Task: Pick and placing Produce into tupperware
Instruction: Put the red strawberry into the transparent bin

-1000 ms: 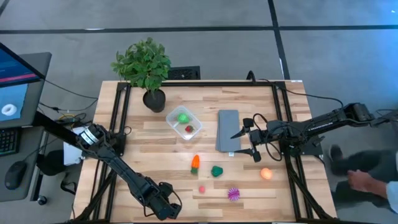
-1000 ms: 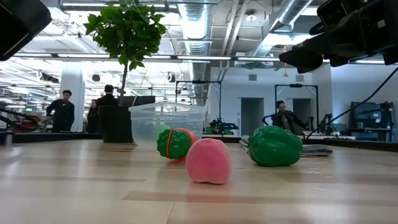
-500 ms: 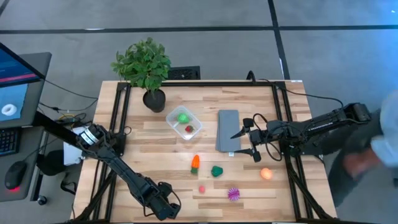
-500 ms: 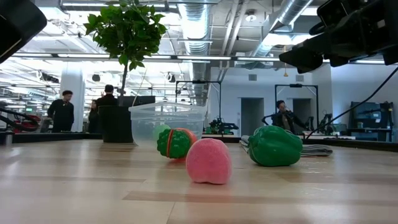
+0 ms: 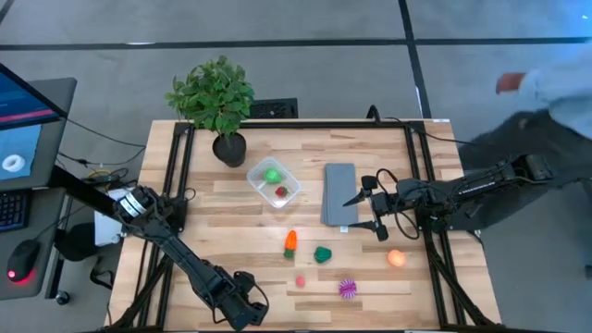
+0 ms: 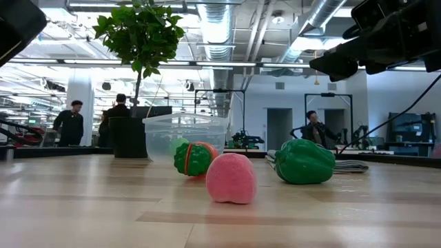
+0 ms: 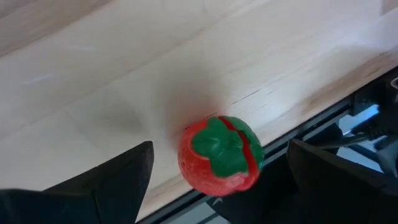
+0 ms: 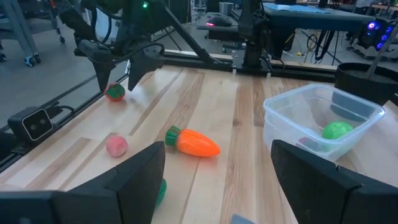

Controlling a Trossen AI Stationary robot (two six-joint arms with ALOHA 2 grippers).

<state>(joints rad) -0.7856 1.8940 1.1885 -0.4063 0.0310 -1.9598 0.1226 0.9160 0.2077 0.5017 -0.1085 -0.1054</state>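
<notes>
A: How is the tupperware [image 5: 275, 182] filling up?

B: It is sitting near the table's middle, holding a green ball [image 5: 272, 173] and a red piece [image 5: 282, 192].

A: And what is waiting?

B: At its five o'clock: carrot [image 5: 290, 242], green pepper [image 5: 322, 254], pink piece [image 5: 300, 280], spiky ball [image 5: 347, 288], orange ball [image 5: 396, 258]. A strawberry [image 7: 219, 155] is lying at the table's near edge.

A: The grippers?

B: The left gripper [image 7: 214, 177] is hovering over that strawberry, jaws wide, holding nothing. The right gripper [image 5: 367, 212] is hanging at three o'clock, jaws apart, empty.

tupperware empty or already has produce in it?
Not empty: the tupperware holds a green ball and a red piece.
</notes>
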